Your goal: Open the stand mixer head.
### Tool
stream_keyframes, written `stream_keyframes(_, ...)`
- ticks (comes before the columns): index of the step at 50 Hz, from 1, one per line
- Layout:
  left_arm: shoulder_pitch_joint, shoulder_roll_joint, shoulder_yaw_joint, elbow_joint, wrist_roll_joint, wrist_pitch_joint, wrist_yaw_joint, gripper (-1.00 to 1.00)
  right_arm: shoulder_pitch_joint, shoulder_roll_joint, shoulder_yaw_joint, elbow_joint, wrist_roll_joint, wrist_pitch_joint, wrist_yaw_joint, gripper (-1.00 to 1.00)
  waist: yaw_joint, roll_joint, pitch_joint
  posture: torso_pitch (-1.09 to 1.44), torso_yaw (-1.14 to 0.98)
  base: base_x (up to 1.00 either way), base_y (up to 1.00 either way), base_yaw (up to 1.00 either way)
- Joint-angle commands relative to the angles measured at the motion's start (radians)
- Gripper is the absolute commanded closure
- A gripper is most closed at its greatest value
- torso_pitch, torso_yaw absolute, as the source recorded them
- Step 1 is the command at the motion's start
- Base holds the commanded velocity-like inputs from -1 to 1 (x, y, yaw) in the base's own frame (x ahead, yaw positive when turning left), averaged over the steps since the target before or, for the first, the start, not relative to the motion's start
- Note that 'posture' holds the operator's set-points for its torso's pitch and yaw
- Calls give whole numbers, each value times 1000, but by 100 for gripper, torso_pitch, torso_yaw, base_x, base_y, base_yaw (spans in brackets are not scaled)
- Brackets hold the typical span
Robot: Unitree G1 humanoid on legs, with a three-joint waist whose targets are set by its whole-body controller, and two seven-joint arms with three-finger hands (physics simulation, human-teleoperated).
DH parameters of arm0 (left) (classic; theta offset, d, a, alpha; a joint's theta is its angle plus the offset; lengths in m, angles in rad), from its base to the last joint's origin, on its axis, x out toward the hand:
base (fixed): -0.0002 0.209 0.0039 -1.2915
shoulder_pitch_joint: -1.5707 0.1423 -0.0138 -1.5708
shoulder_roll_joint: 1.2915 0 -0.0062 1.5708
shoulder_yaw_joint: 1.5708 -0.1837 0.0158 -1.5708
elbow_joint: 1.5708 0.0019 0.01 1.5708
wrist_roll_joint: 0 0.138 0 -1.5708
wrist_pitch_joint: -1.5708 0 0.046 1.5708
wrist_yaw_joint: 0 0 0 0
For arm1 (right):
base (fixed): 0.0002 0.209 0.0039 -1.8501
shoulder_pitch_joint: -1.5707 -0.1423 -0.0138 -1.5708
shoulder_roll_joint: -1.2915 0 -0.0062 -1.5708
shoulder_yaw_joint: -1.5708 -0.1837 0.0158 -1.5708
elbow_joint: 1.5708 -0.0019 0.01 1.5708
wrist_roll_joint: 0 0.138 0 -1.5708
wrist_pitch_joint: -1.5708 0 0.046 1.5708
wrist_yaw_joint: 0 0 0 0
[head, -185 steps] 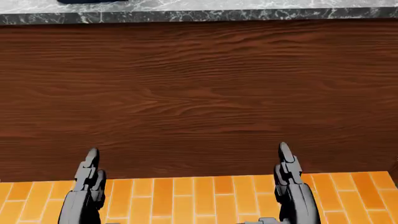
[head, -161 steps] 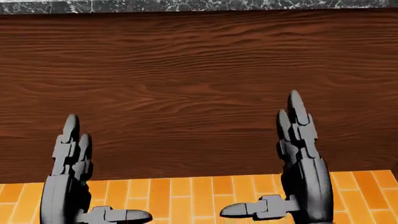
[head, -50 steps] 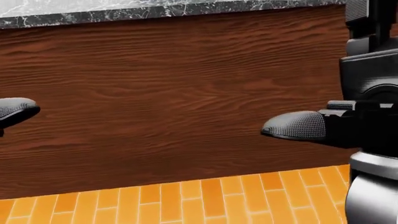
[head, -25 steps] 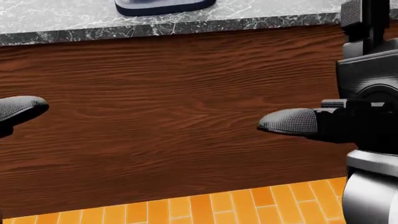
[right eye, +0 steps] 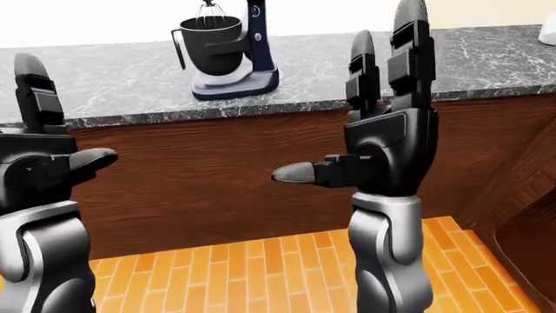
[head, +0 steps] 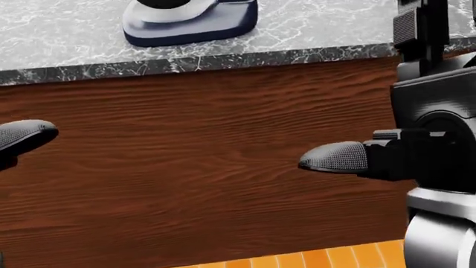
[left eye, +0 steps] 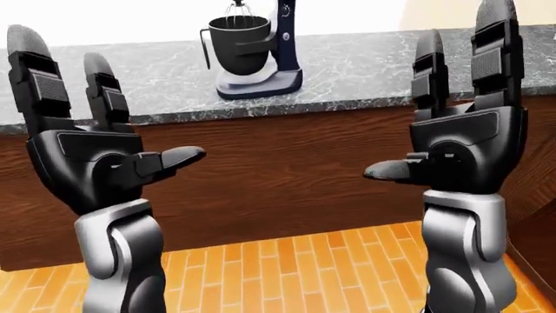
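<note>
A dark blue stand mixer (left eye: 279, 49) with a black bowl (left eye: 236, 49) and a whisk stands on the grey marble counter (left eye: 365, 72) at the top of the left-eye view; its head is cut off by the frame's top edge. Its base shows in the head view (head: 190, 22). My left hand (left eye: 104, 143) is raised, fingers straight up and thumb out, open and empty. My right hand (left eye: 465, 130) is raised the same way, open and empty. Both hands are well short of the counter.
A dark wood cabinet face (left eye: 295, 169) runs below the counter. Orange brick floor (left eye: 287, 267) lies between me and it. A wood cabinet side (right eye: 521, 195) angles in at the right of the right-eye view.
The head view has tilted up: the counter edge sits lower and more of the mixer base shows in the picture. Both hands have risen from low near the floor to chest height.
</note>
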Motion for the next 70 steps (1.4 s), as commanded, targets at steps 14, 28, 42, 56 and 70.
stream_keyframes(14,-30,13,19,-23,2,-54,-10,-100,-33,10,26,-39,-27,-23,28,-100,15,30,-32,0,0,23,0,0)
stream_keyframes(28,-19,10,16,-26,6,-57,-14,-100,-26,12,28,-41,-27,-26,30,-100,0,25,25,0,0,41,0,0)
stream_keyframes(42,-16,12,24,-32,6,-52,-14,-100,-17,14,32,-37,-54,-23,38,-100,9,1,-60,0,0,23,0,0)
stream_keyframes(56,-22,11,21,-23,5,-57,-12,-100,-11,18,35,-45,-44,-25,44,-100,6,5,27,0,0,46,0,0)
stream_keyframes(70,-17,16,33,-42,-5,-49,-4,-100,-8,21,41,-59,-58,-15,45,-100,6,30,-56,0,0,31,0,0)
